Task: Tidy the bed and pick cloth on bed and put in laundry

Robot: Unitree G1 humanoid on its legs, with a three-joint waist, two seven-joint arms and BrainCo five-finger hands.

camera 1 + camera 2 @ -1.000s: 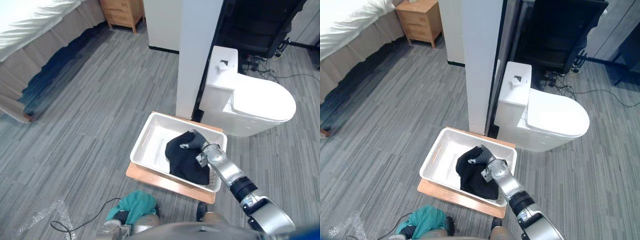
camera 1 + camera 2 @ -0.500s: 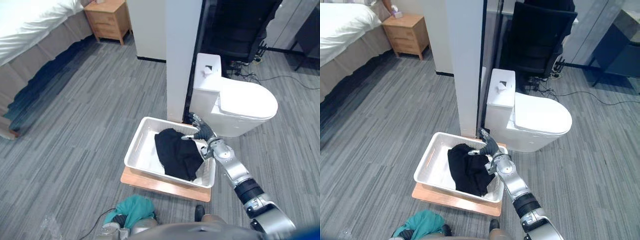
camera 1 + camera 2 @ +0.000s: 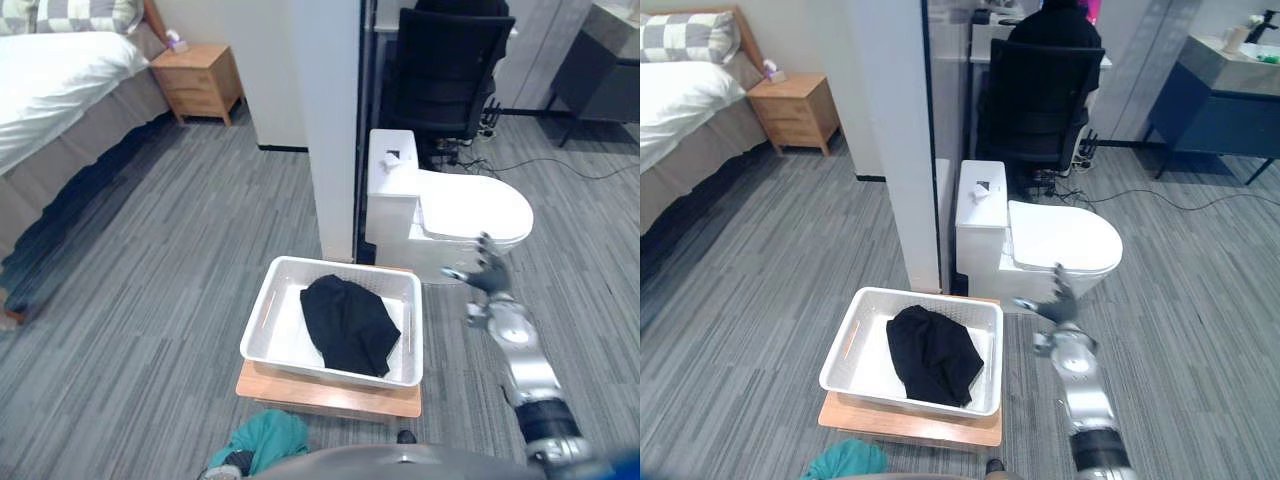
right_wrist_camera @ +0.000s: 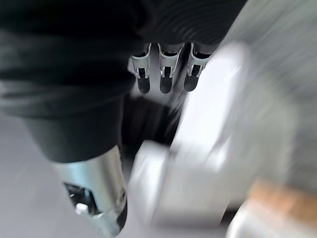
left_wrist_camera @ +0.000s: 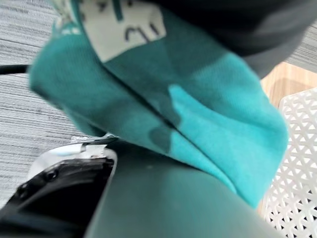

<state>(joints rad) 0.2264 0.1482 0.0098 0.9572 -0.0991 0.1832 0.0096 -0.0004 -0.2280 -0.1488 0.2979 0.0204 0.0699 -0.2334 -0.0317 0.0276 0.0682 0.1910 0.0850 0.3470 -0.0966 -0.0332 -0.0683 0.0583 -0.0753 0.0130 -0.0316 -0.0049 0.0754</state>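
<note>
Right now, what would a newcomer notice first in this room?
A black cloth lies bunched in the white laundry basket on a wooden board, mid-floor. The right hand hovers open to the basket's right, before a white toilet. A teal cloth shows at the bottom edge, nearest the robot.

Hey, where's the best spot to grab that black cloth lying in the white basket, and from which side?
Probably the raised hump at the middle of the black cloth, taken from straight above. It lies bunched on the floor of the white basket, whose walls would block a sideways approach.
</note>
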